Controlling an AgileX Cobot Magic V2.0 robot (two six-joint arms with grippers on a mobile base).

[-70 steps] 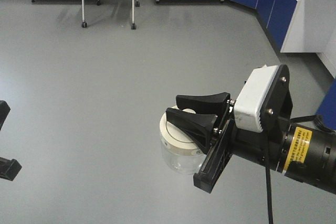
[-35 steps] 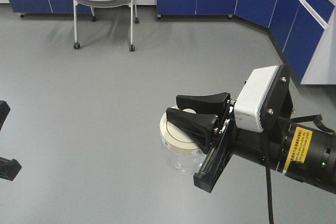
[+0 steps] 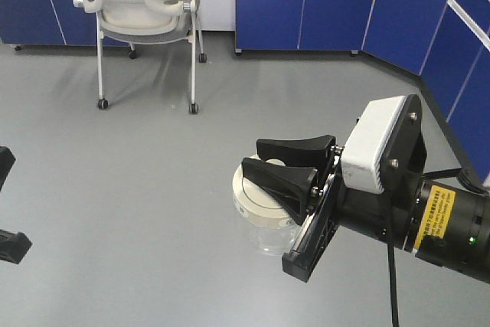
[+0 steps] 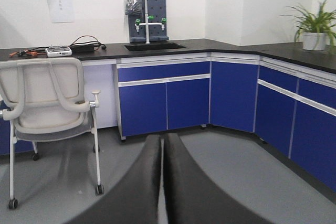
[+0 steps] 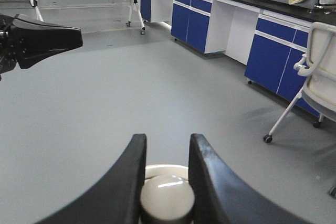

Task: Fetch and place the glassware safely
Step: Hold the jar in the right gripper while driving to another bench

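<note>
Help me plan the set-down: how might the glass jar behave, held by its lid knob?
The jar looks clear glass, so probably fragile. The right gripper pinches only the knob of the lid; if that lid sits loose, the body could drop. Likely light, seemingly empty.

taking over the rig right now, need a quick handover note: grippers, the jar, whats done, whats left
Right gripper: shut on the glass jar, with its fingers either side of the lid knob. The jar hangs over the grey floor, with nothing under it.
Left gripper: shut and empty, held off to the side.
Done: the jar is fetched and in grip.
Left: carry it to a surface and set it down gently. The dark countertop ahead is a possible drop-off spot.
Watch: an office chair stands ahead to the left.
</note>
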